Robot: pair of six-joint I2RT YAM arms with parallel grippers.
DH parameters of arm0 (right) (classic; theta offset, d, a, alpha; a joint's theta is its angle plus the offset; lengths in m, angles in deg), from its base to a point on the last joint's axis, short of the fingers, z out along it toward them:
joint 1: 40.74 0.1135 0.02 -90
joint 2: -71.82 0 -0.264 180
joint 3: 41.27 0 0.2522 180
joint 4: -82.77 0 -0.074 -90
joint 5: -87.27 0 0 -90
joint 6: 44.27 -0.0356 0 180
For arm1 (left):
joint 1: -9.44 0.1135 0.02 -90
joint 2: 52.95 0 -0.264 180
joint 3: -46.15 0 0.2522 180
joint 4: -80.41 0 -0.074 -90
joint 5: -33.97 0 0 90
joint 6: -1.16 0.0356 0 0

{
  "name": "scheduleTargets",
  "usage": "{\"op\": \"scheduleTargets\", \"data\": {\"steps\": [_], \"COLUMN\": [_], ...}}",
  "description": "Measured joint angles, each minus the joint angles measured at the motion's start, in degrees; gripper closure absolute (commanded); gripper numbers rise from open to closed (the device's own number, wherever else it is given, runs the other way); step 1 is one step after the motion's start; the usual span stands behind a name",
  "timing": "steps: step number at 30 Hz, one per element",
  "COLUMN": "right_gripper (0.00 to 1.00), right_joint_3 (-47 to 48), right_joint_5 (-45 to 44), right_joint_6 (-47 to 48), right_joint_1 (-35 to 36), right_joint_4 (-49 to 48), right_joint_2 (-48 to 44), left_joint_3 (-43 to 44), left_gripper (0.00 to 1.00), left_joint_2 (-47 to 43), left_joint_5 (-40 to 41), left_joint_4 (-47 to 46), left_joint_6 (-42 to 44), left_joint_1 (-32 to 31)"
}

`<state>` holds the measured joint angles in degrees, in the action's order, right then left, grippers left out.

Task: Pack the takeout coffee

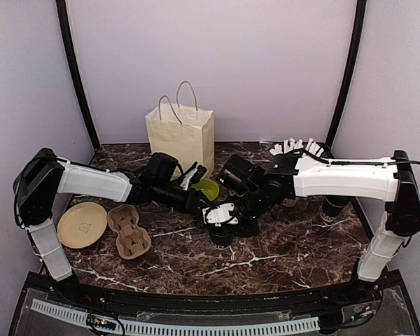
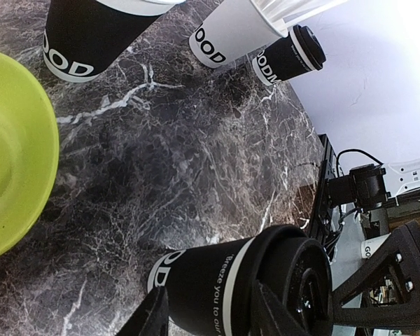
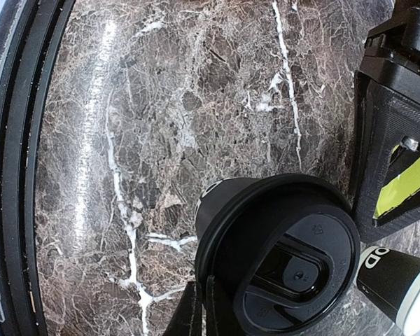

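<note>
Beside the green bowl [image 2: 14, 154], a cup [image 2: 91, 28] reads "OOD".

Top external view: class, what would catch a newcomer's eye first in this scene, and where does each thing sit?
At the middle of the marble table, the left gripper and right gripper crowd one lidded black coffee cup. Behind it stand a lime-green bowl and, at the back wall, a cream paper bag. A pulp cup carrier and tan plate lie at the left.
</note>
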<state>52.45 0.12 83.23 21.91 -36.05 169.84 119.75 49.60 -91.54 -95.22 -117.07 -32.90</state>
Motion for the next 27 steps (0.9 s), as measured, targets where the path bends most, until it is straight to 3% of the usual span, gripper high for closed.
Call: {"op": "scheduleTargets", "data": {"steps": [18, 25, 27], "right_gripper": [1.00, 1.00, 0.95], "right_joint_3": [-6.03, -4.52, -3.10], "right_joint_5": [-2.05, -1.81, -1.49], "right_joint_6": [0.46, 0.37, 0.39], "right_joint_1": [0.81, 0.87, 0.85], "right_joint_4": [-7.85, -6.97, -5.35], "right_joint_2": [-1.01, -1.38, -0.83], "left_joint_3": [-1.20, -2.56, -1.95], "left_gripper": [0.67, 0.64, 0.60], "left_joint_2": [0.92, 0.22, -0.48], "left_joint_5": [0.35, 1.25, 2.40], "left_joint_4": [-2.71, -5.35, -3.96], "left_joint_6": [1.09, 0.61, 1.07], "left_joint_1": [0.07, -0.26, -0.57]}}
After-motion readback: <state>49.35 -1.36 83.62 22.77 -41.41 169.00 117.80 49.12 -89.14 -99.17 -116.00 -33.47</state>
